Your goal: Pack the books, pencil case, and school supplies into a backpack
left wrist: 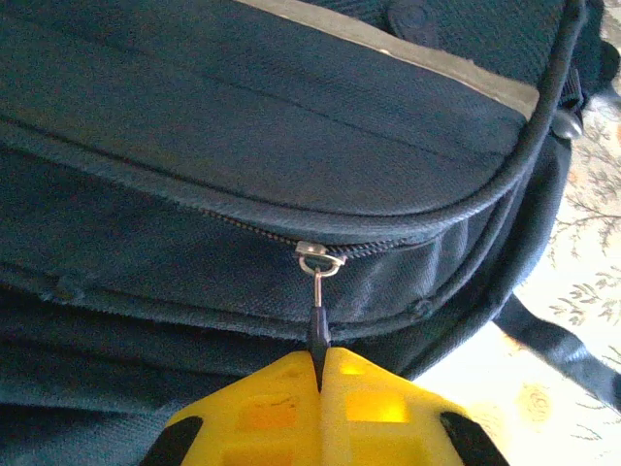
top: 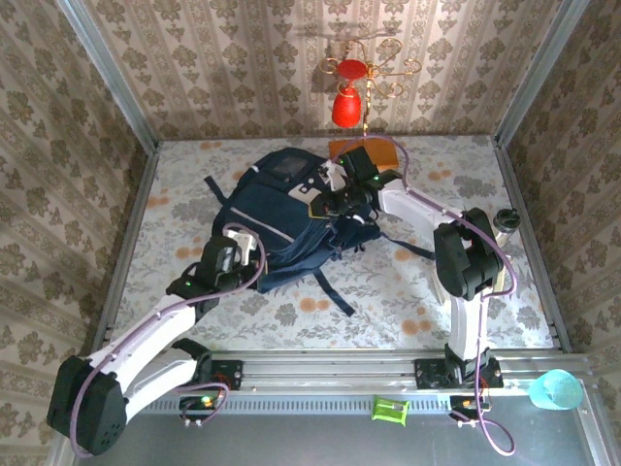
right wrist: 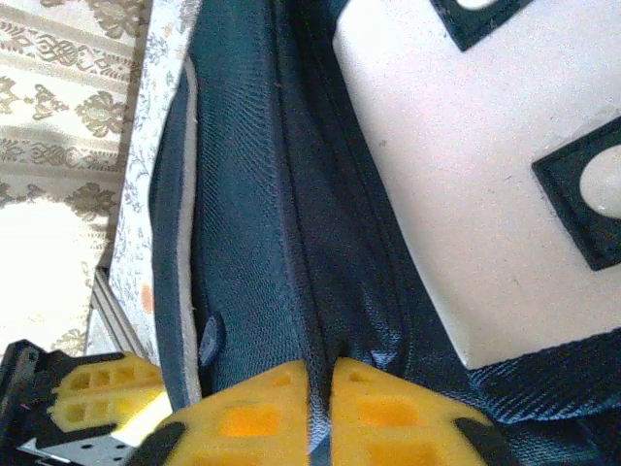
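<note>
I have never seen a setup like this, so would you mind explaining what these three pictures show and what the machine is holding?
It is a robot with two arms bolted at the near edge of a table. The wide picture comes from a fixed camera above and behind the arms. The two close-ups come from a camera on each wrist, so the yellow blocks at their bottom edge are that arm's own grasping hand. On the table lies a navy backpack, with an orange slab behind it. The left hand is shut on the backpack's zip pull. The right hand pinches a fold of the backpack's fabric beside a white patch.
</note>
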Robot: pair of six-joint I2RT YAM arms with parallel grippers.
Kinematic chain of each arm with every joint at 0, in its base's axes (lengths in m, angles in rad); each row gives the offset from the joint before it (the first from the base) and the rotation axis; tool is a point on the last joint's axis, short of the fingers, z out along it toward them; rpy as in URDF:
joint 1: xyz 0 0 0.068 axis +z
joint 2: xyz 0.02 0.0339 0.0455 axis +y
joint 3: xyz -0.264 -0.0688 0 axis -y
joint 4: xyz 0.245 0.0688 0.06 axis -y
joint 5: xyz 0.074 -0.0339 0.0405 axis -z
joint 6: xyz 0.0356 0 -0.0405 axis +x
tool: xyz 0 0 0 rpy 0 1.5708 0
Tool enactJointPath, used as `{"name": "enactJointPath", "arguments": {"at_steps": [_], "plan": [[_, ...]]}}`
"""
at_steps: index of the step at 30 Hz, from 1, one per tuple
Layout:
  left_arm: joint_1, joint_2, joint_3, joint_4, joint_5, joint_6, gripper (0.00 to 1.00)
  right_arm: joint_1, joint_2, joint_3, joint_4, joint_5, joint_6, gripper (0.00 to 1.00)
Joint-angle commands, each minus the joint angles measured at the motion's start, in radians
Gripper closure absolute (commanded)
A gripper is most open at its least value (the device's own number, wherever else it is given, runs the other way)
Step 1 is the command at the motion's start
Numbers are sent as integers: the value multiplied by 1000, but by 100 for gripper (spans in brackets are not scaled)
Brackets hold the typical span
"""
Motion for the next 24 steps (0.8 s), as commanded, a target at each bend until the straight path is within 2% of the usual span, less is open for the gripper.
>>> {"name": "enactJointPath", "arguments": {"at_steps": [1,5,7,12,18,24], "plan": [[-30,-4,-15,-22,42,-40,100,-4,6,47,21,-28,-18,79],[-48,7,-8,-21,31,-34,100,0,-127,-98,33,86,-16,61],[-57,11,-12,-10,25,-26,100,11,-211,-215,96,138,37,47],[-71,23,-8,-12,21,-11,100,101,-290,-383,255,202,189,32],[-83,9,-5,-34,9,-2,100,180,-238,-414,387,240,316,30],[-95,5,-8,-38,-4,6,100,219,-197,-440,465,297,402,37]]}}
